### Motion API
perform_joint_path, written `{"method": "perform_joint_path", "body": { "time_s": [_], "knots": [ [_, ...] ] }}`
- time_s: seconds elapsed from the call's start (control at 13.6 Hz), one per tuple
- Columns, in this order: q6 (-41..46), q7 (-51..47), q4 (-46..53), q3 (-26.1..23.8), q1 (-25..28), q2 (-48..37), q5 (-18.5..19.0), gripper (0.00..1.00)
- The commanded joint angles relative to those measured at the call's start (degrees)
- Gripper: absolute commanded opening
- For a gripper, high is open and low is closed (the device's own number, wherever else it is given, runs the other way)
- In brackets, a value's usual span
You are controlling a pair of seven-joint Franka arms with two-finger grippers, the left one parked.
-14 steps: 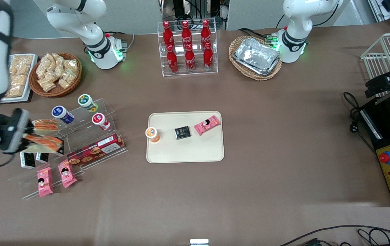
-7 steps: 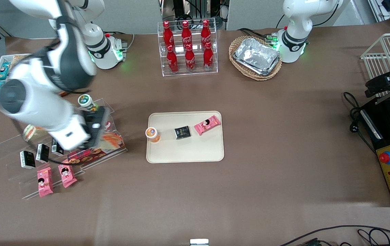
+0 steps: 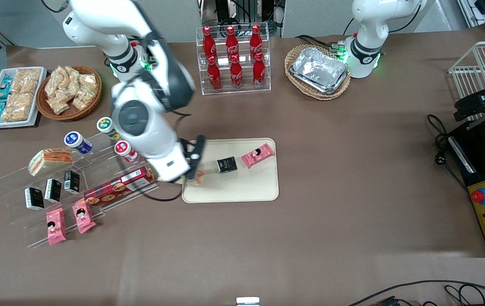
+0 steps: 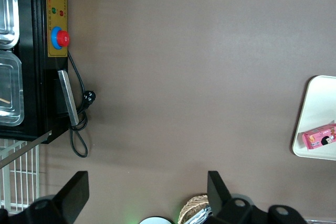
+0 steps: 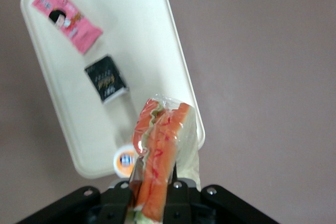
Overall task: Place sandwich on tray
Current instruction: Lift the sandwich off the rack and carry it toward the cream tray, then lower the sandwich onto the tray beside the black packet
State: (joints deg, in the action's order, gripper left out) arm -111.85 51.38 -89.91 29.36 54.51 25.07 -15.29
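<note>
Brown table (image 3: 353,170) under even light, grey floor.

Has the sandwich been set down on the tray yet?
No: in the right wrist view the sandwich is clamped in the gripper, held up over the tray.

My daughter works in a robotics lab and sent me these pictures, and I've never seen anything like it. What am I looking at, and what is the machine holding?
These are three cameras at one moment. The front view looks down on a brown table with two white robot arms. The other two views come from cameras on the arms' wrists. The working arm's gripper, a two-fingered clamp, is shut on a wrapped sandwich and hangs over the cream tray. On the tray lie a pink snack packet, a small black packet and an orange-lidded cup. Around it stand cola bottles, foil trays in a basket, and clear shelves with snacks and a second sandwich.
</note>
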Motion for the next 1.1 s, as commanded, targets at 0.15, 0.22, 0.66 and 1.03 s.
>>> {"method": "perform_joint_path", "body": {
  "time_s": [0.15,0.22,0.66,1.03],
  "knots": [
    [-10.8,-6.6,1.1,0.9,5.1,9.4,-6.0,0.00],
    [-12.2,-6.7,1.1,0.2,5.3,10.9,-5.9,0.00],
    [-18.3,-6.9,1.3,-3.2,5.3,16.0,-5.7,0.00],
    [-19.8,-9.0,4.7,-4.9,5.3,20.3,-5.6,0.00]
  ]
}}
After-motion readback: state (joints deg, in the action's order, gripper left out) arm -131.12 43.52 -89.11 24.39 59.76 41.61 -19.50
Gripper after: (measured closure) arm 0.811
